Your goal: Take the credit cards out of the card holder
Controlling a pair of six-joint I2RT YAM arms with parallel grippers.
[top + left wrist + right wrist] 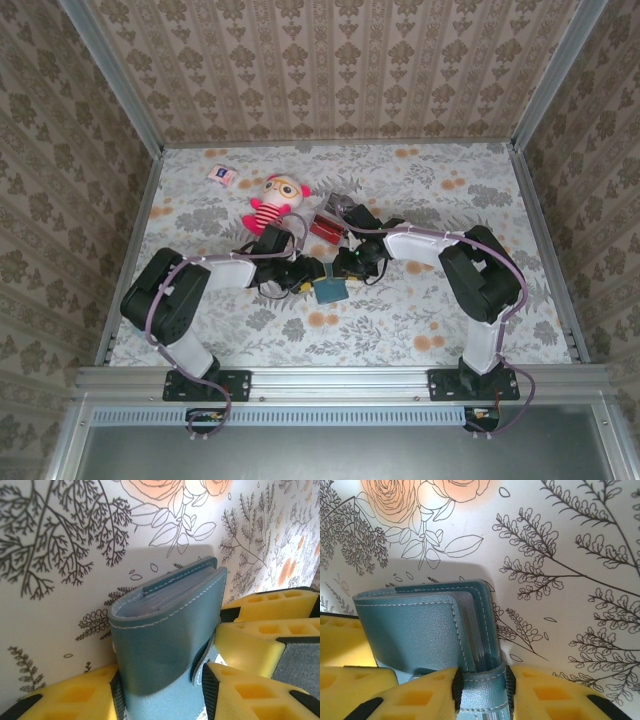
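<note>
- Far left at the back, a small white-pink-blue packet and a plush doll lie on the floral table. They're well apart from the action, so we'd call them clutter.
- The left gripper comes in from the left, with its pads closing on both faces of the teal card holder. It's closing around the body, and our guess is that's to anchor it.
- The card holder sits near the table's middle, between the two grippers, folded almost closed. The slot edges show in layers at the open side. We can't make out any credit cards, so we reckon they're tucked inside.
- Just behind it, beside the doll, is a small red-and-black pile. We can't tell what it is.
- The right gripper is clamped on the holder's narrow stitched tab, probably to peel the flap open against the left's hold.
</note>
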